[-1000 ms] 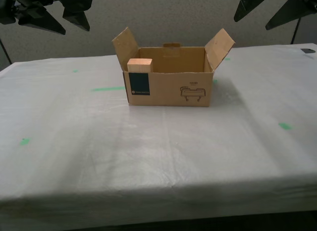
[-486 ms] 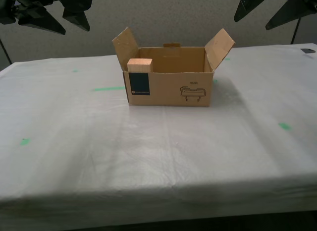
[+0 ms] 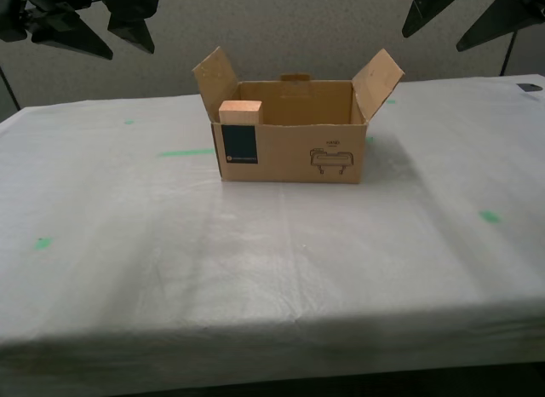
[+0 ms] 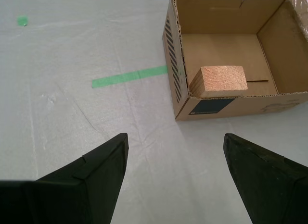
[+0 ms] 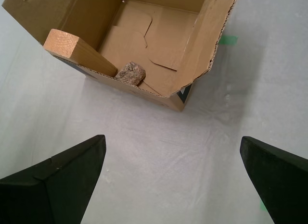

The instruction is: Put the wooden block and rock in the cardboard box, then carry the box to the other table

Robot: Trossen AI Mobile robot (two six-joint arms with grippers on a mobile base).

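In the exterior view, going left to right: my second gripper [image 4: 175, 178] hangs released and empty above the cloth-covered grey-white table with green tape marks [image 3: 255, 269]. Ahead of it sits the brown corrugated cardboard box with open side flaps [image 3: 289, 150]. The pale tan rectangular wooden block [image 3: 240, 112] stands tilted in the box corner nearest that gripper, its top above the rim. The small lumpy beige-grey rock [image 5: 130, 73] lies on the box floor beside it (hidden in the exterior view). My first gripper [image 5: 173, 180] is likewise spread, holding nothing, with the box ahead of it.

Judgement: both items are loaded and the box is delivered; neither arm is clearly nearer.
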